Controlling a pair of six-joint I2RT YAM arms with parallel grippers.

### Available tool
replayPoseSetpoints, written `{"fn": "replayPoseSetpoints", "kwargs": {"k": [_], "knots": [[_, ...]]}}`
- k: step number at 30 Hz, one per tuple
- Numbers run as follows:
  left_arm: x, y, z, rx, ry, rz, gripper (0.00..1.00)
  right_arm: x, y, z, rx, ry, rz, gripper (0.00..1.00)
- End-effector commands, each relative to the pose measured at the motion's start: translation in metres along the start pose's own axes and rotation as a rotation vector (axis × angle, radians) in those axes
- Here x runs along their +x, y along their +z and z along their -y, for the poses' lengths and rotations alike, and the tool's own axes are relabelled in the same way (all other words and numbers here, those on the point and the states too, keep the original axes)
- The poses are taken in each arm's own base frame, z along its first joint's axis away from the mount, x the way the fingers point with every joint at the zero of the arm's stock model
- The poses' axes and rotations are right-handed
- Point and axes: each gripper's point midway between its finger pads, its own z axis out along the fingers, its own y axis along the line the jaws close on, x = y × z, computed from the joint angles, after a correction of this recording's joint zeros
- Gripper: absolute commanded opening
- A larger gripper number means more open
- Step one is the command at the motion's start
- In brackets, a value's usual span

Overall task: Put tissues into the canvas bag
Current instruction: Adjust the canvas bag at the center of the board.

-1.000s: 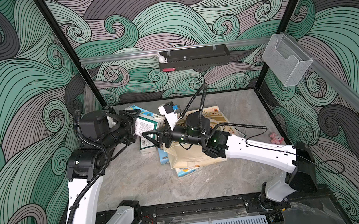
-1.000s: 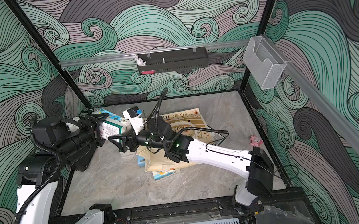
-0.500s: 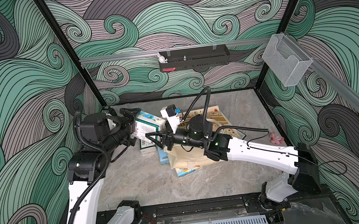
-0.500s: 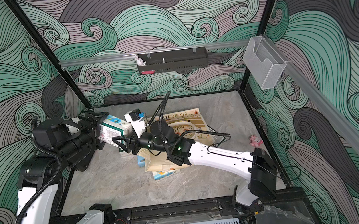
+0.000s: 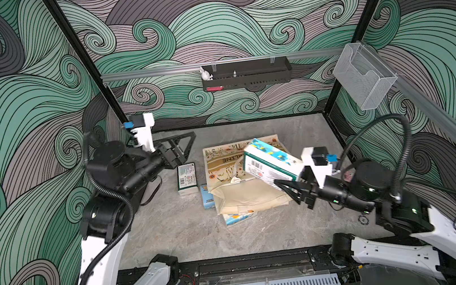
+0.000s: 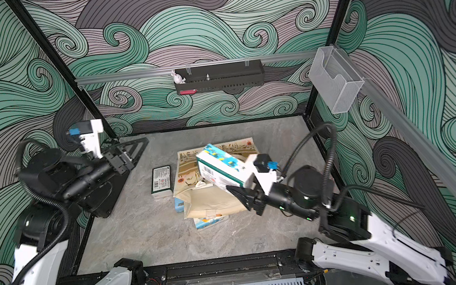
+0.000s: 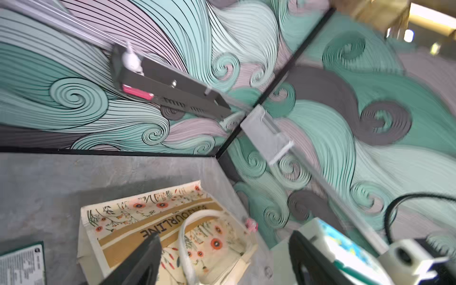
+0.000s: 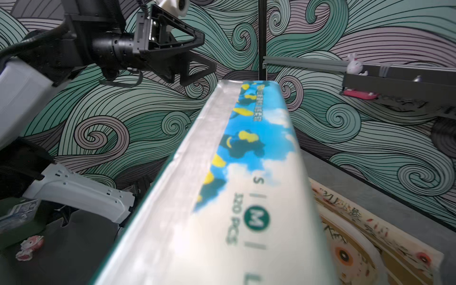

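The right gripper (image 5: 284, 178) is about half closed, clamping one end of a white-and-blue tissue pack (image 5: 270, 160) that is tilted above the canvas bag (image 5: 218, 159). The bag lies on its side. The left gripper (image 5: 188, 145) is wide open and empty, raised to the left of the bag. A dark green pack (image 5: 186, 176) lies just beside the bag, and a light blue pack (image 5: 206, 199) sticks out from under it.

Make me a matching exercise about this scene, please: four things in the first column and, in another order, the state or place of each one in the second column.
Things
1. left gripper
2. large blue-and-white tissue pack
3. dark green pack
4. canvas bag

States and places
A. lies collapsed on its side on the table
B. open, holding nothing
C. held in the air by the right gripper
D. flat on the table, label up, beside the bag

Right pairs: 1-B, 2-C, 3-D, 4-A
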Motion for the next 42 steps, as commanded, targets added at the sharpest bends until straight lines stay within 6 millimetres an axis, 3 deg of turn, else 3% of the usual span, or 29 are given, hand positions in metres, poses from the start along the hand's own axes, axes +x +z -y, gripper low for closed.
{"fn": "replayPoseSetpoints", "kwargs": {"k": [1, 5, 9, 12, 19, 29, 33, 36, 39, 42], "knots": [[0.050, 0.040, 0.005, 0.079, 0.298, -0.208, 0.86, 0.061, -0.031, 0.026, 0.125, -0.053, -0.192, 0.56], [0.107, 0.073, 0.020, 0.143, 0.605, -0.341, 0.87, 0.071, -0.057, 0.039, 0.192, 0.024, -0.177, 0.53], [0.155, 0.098, 0.012, 0.111, 0.877, -0.487, 0.89, 0.085, -0.065, 0.042, 0.202, 0.052, -0.177, 0.54], [0.182, 0.109, 0.008, 0.130, 0.984, -0.543, 0.88, 0.086, -0.068, 0.038, 0.178, 0.067, -0.180, 0.55], [0.197, 0.121, 0.013, 0.196, 0.994, -0.562, 0.85, 0.082, -0.076, 0.037, 0.176, 0.080, -0.193, 0.55], [0.222, 0.123, 0.002, 0.190, 1.017, -0.621, 0.77, 0.094, -0.055, 0.032, 0.163, 0.074, -0.300, 0.53], [0.230, 0.126, -0.012, 0.145, 1.046, -0.645, 0.67, 0.098, -0.045, 0.031, 0.159, 0.019, -0.347, 0.54], [0.227, 0.127, -0.015, 0.121, 1.051, -0.635, 0.39, 0.094, -0.035, 0.019, 0.083, -0.039, -0.345, 0.54], [0.222, 0.126, -0.016, 0.107, 1.057, -0.627, 0.00, 0.090, -0.029, 0.003, -0.019, -0.112, -0.343, 0.52], [0.219, 0.126, -0.019, 0.096, 1.047, -0.627, 0.00, 0.088, -0.021, -0.007, -0.093, -0.211, -0.338, 0.52]]}}
